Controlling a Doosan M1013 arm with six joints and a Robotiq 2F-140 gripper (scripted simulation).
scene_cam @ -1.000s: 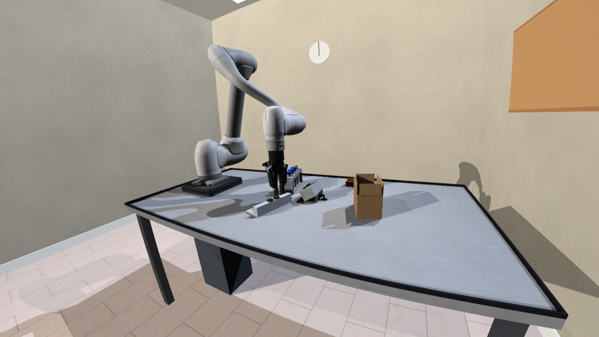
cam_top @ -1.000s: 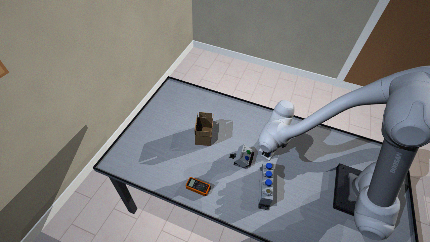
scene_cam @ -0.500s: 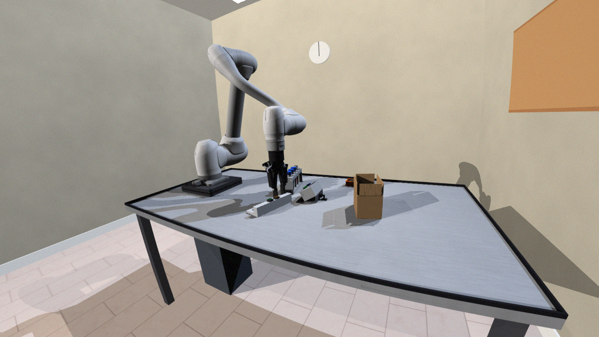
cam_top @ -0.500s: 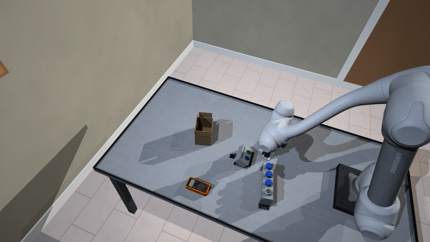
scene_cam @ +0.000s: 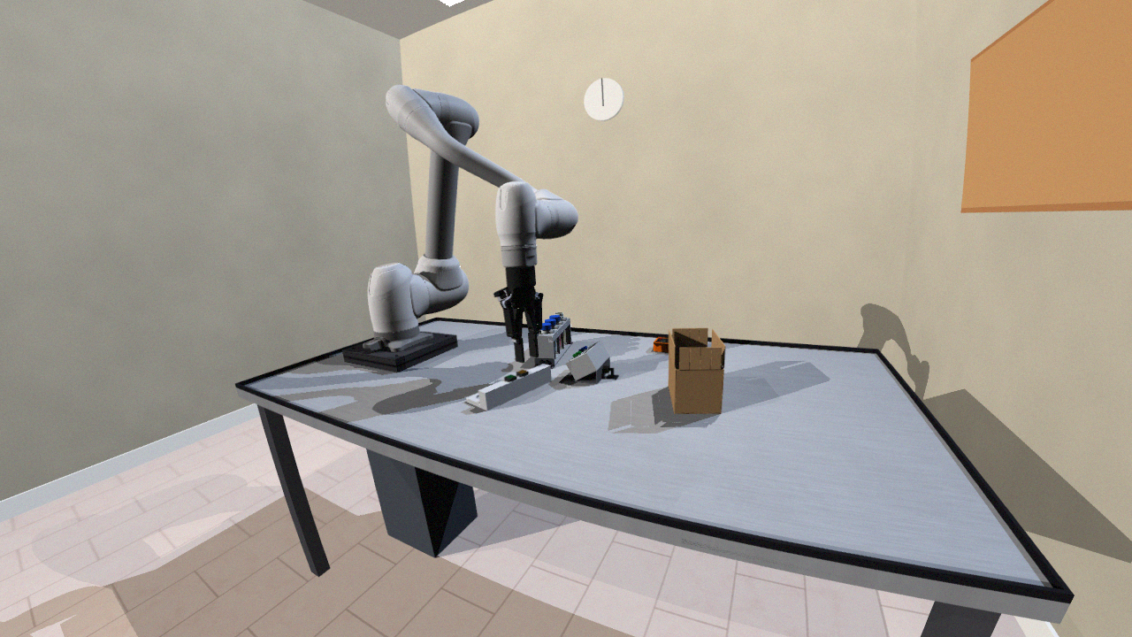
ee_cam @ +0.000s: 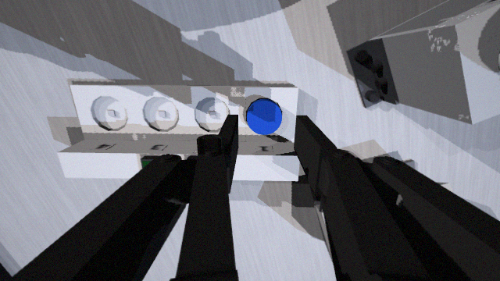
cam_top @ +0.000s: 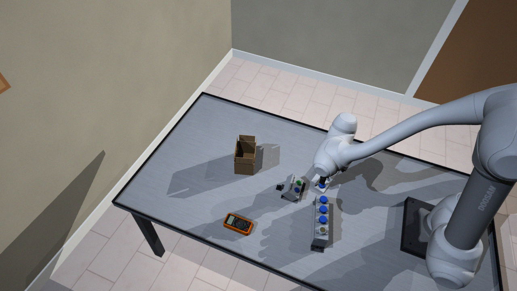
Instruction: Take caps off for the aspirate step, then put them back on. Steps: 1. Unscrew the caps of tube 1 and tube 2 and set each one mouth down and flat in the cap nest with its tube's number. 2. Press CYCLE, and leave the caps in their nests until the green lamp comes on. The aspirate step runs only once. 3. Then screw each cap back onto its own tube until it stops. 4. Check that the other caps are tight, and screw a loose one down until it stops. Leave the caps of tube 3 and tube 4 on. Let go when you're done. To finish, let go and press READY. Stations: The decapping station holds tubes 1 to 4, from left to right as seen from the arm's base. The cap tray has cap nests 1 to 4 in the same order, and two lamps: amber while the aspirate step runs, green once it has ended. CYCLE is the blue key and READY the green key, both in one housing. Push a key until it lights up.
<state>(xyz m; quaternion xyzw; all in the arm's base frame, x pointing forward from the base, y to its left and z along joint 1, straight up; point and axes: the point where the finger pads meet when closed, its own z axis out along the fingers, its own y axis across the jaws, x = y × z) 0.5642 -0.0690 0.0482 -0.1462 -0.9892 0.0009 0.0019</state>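
Note:
My gripper (ee_cam: pixel 266 131) (cam_top: pixel 321 182) (scene_cam: pixel 518 352) is open, with its fingers on either side of a blue cap (ee_cam: pixel 264 116) (cam_top: pixel 321 185) and a gap on each side. The cap lies flat in the end nest, marked 1, of the white cap tray (ee_cam: pixel 82 97) (scene_cam: pixel 506 387). The other three nests (ee_cam: pixel 161 113) are empty. On the decapping station (cam_top: pixel 320 239) (scene_cam: pixel 554 333), three tubes carry blue caps (cam_top: pixel 322 208) and the end tube (cam_top: pixel 321 229) stands open. The key housing (cam_top: pixel 291 195) (scene_cam: pixel 587 360) (ee_cam: pixel 430 78) holds the green key (cam_top: pixel 299 182) and the blue key (cam_top: pixel 296 189), both unlit.
A cardboard box (cam_top: pixel 245 154) (scene_cam: pixel 695 368) stands open at mid table. An orange multimeter (cam_top: pixel 237 223) lies near the table's front edge. The arm's black base plate (cam_top: pixel 412 224) sits at the right end.

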